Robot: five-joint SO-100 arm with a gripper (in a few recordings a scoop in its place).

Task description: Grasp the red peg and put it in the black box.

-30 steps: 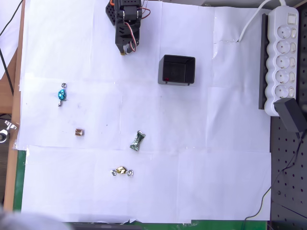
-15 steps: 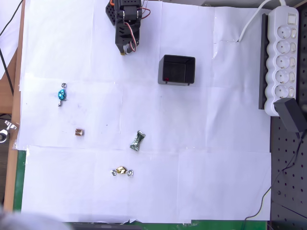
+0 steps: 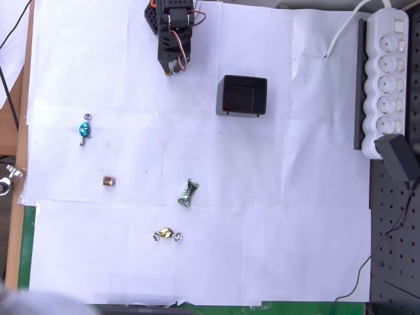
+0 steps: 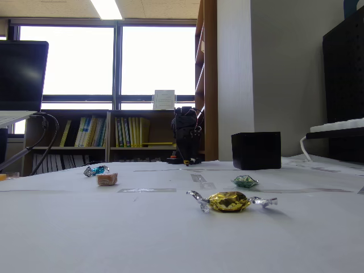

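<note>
Nothing changes across the overhead views: red peg (image 3: 227, 108) lies inside the box (image 3: 242, 96); folded gripper (image 3: 172, 67) holds nothing, jaw opening unreadable.

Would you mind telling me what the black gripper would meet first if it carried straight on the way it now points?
In the overhead view the black gripper points down-picture; most likely it meets bare white paper, passing left of the square black plastic box. The green-wrapped candy lies further along, though height is unclear.
</note>
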